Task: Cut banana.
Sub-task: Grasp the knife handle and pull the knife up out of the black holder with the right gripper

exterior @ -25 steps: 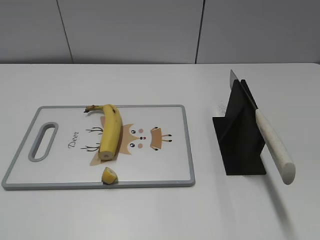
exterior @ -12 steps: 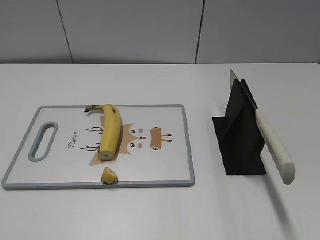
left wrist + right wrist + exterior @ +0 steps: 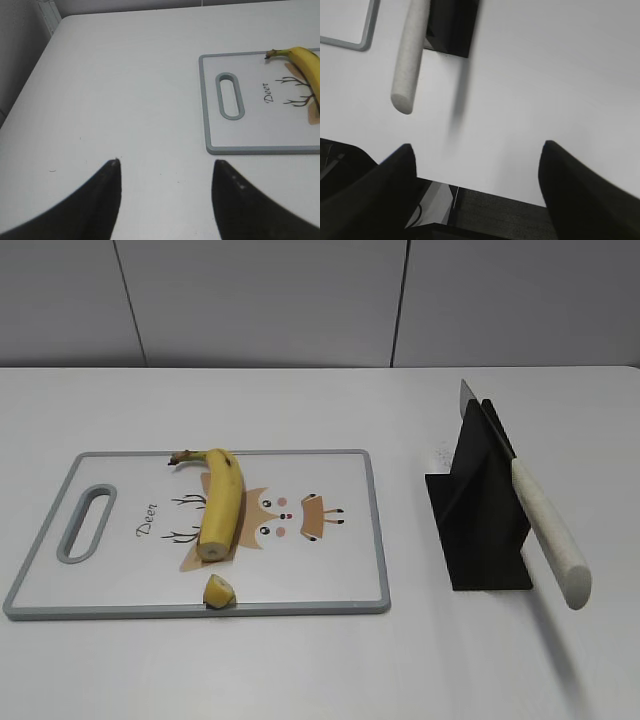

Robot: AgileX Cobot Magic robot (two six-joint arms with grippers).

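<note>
The banana (image 3: 222,502) lies on the white cutting board (image 3: 340,570), stem at the back, flat cut end toward the front; its stem end shows in the left wrist view (image 3: 300,57). A small cut-off end piece (image 3: 219,591) lies by the board's front edge. The knife (image 3: 545,525) with a pale handle rests in a black stand (image 3: 480,520) on the right; its handle shows in the right wrist view (image 3: 409,60). My left gripper (image 3: 166,162) is open and empty over bare table left of the board. My right gripper (image 3: 477,147) is open and empty near the table's front edge, short of the handle.
The board has a grey rim and a handle slot (image 3: 229,96) at its left end. The table's left edge (image 3: 47,30) and front edge (image 3: 485,192) are near the grippers. Neither arm shows in the exterior view.
</note>
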